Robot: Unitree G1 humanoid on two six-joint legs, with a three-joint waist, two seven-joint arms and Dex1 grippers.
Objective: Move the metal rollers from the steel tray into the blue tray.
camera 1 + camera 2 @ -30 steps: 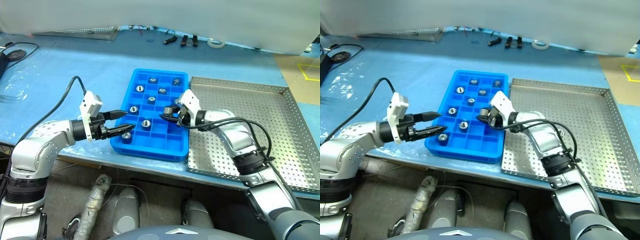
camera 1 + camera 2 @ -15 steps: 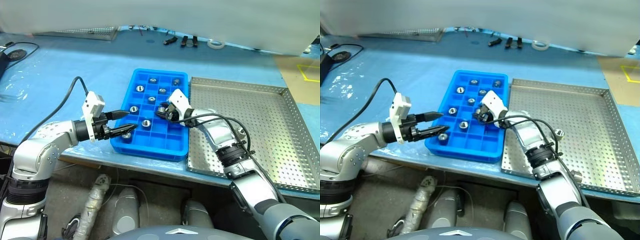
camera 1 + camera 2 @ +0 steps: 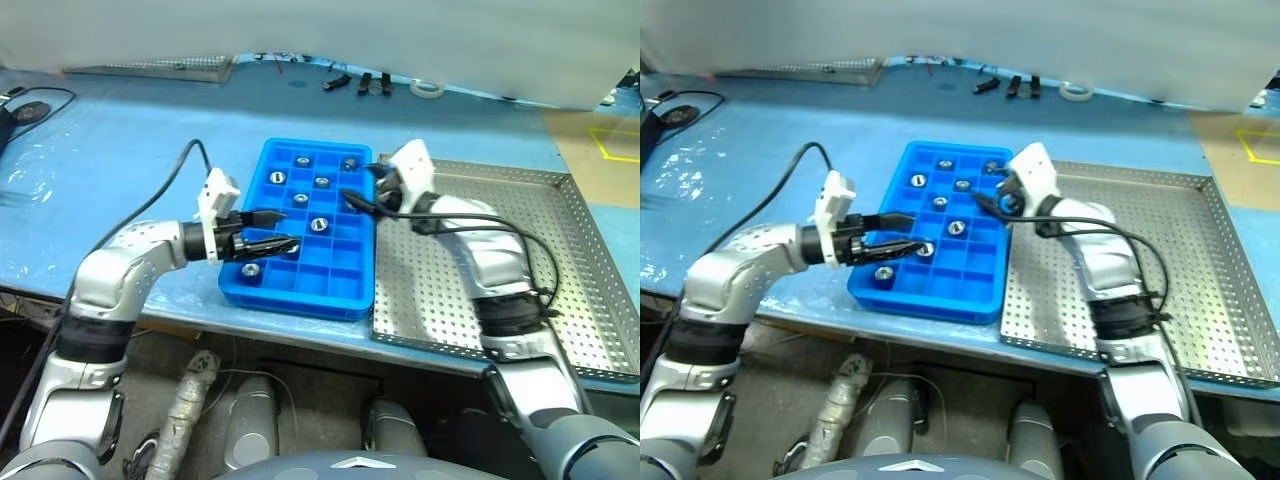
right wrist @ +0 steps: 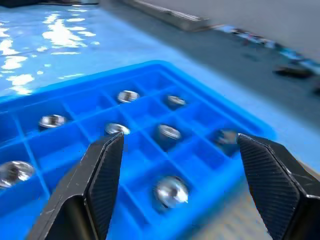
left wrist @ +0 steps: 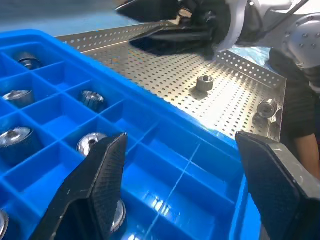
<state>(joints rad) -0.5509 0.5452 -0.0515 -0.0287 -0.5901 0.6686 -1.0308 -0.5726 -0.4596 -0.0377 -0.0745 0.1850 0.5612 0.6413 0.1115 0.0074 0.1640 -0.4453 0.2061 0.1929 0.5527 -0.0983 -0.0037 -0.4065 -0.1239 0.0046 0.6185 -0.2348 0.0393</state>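
Left eye view | L gripper (image 3: 285, 229) hanging released over blue tray (image 3: 300, 285) | R gripper (image 3: 356, 198) hanging released, empty, by steel tray (image 3: 560, 260) | rollers (image 3: 319, 224) sitting in compartments

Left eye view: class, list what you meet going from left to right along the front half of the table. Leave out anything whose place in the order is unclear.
Left gripper → blue tray → right gripper → steel tray.

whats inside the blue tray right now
The blue tray holds several metal rollers, one per compartment, with many compartments bare. The left gripper hangs over the near-left cells, so what lies under it is hidden.
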